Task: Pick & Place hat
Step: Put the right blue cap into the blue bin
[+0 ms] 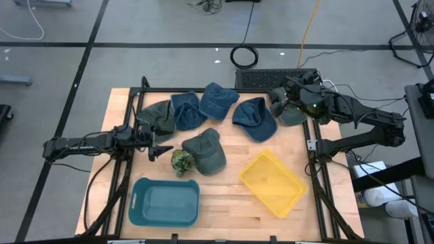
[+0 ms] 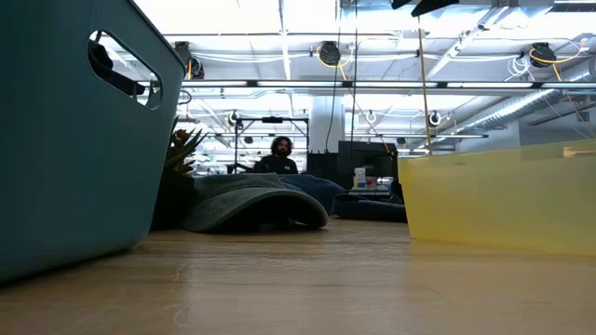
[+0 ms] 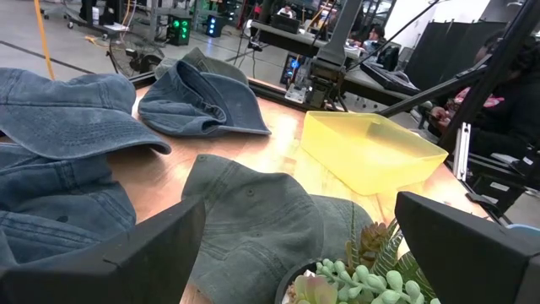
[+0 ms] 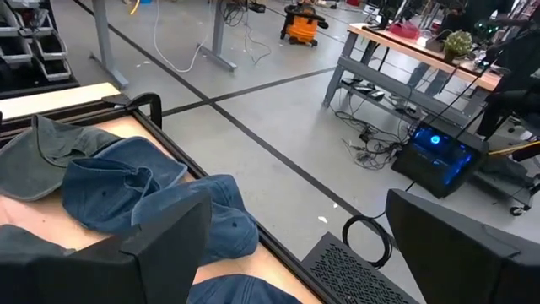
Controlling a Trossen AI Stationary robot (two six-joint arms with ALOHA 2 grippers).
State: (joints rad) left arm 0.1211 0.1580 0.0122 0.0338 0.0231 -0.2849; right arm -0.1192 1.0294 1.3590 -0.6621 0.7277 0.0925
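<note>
Several hats lie on the wooden table: a green one [image 1: 157, 115] at the far left, three blue ones [image 1: 188, 110] [image 1: 218, 100] [image 1: 254, 116] along the far side, a green one [image 1: 293, 117] at the far right and a green one [image 1: 205, 150] [image 3: 253, 215] in the middle. My left gripper [image 1: 160, 149] [image 3: 295, 253] stands open, low at the table's left, pointing at the middle green hat. My right gripper [image 1: 279, 102] [image 4: 295, 253] hangs open high over the far right, above the hats, with nothing between its fingers.
A small potted plant [image 1: 182, 161] [image 3: 354, 279] stands right in front of my left gripper, beside the middle hat. A teal bin [image 1: 165, 201] sits at the near left and a yellow bin [image 1: 272, 182] at the near right. A person sits in the room beyond the table.
</note>
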